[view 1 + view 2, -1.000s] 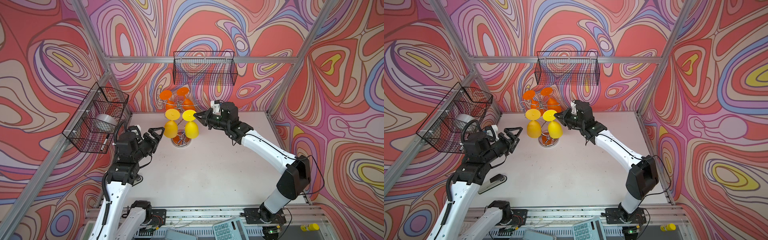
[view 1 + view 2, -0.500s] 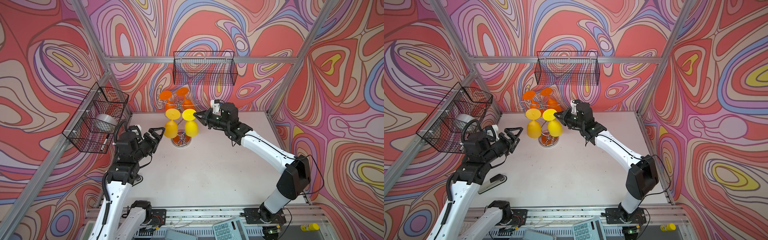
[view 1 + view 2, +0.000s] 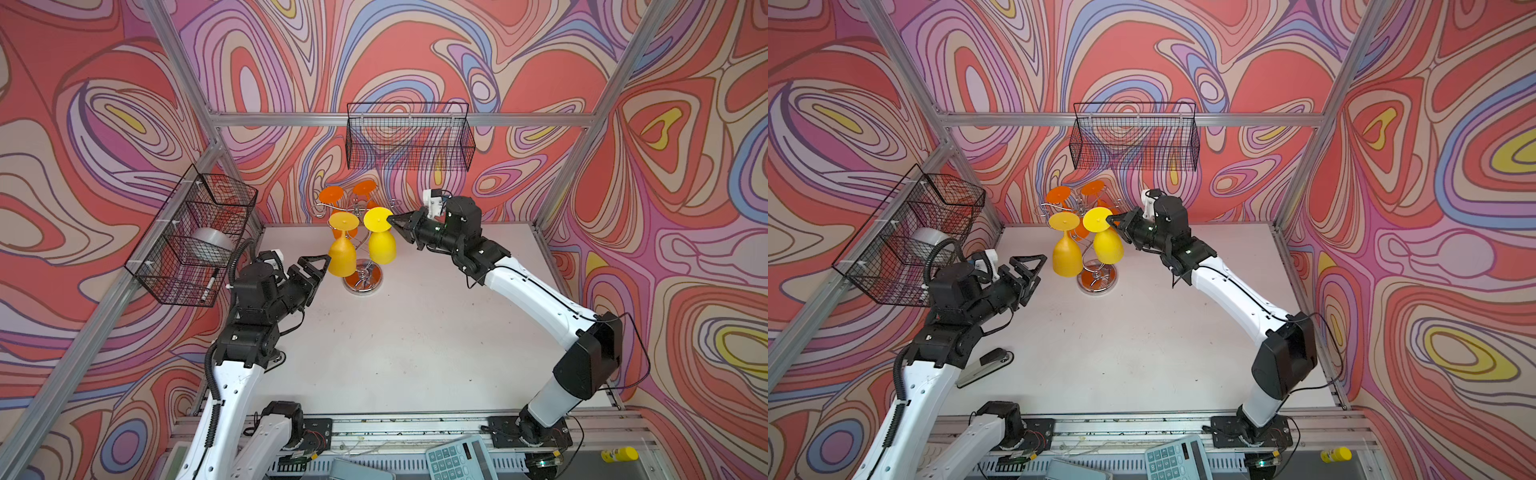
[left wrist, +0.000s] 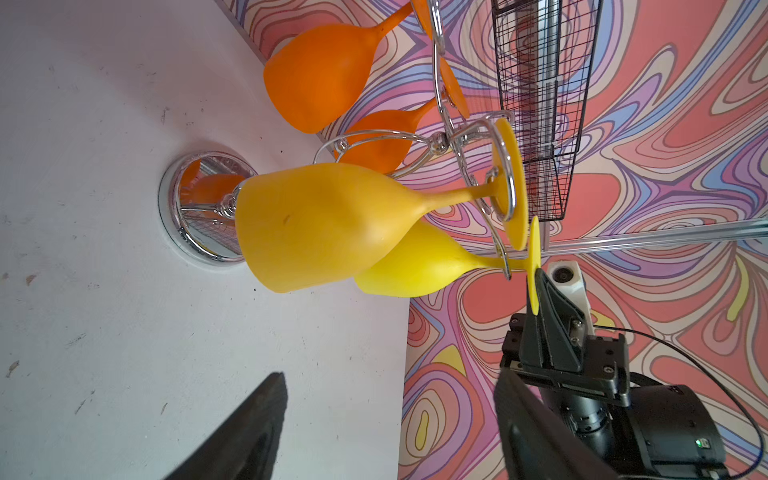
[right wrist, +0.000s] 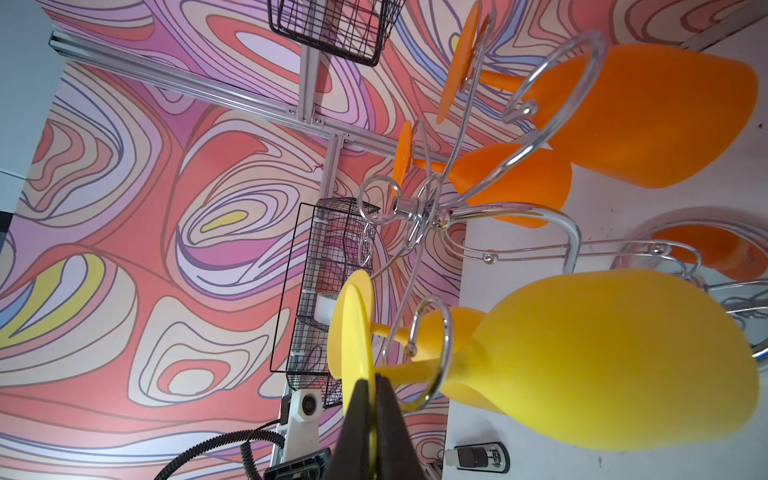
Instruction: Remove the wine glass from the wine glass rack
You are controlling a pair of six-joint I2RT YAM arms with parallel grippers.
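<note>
- At left, the wire basket [image 3: 166, 266] holds a tape roll [image 3: 210, 243].
- Right pincer [image 3: 392, 221] is clamped on the foot of the yellow wine glass [image 3: 381, 247].
- Left pincer [image 3: 322, 271] gapes wide near the amber glass [image 3: 341, 259].

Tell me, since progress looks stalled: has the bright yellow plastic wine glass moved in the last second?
Yes. The yellow wine glass hangs higher than it did above the chrome wire rack's round base.
</note>
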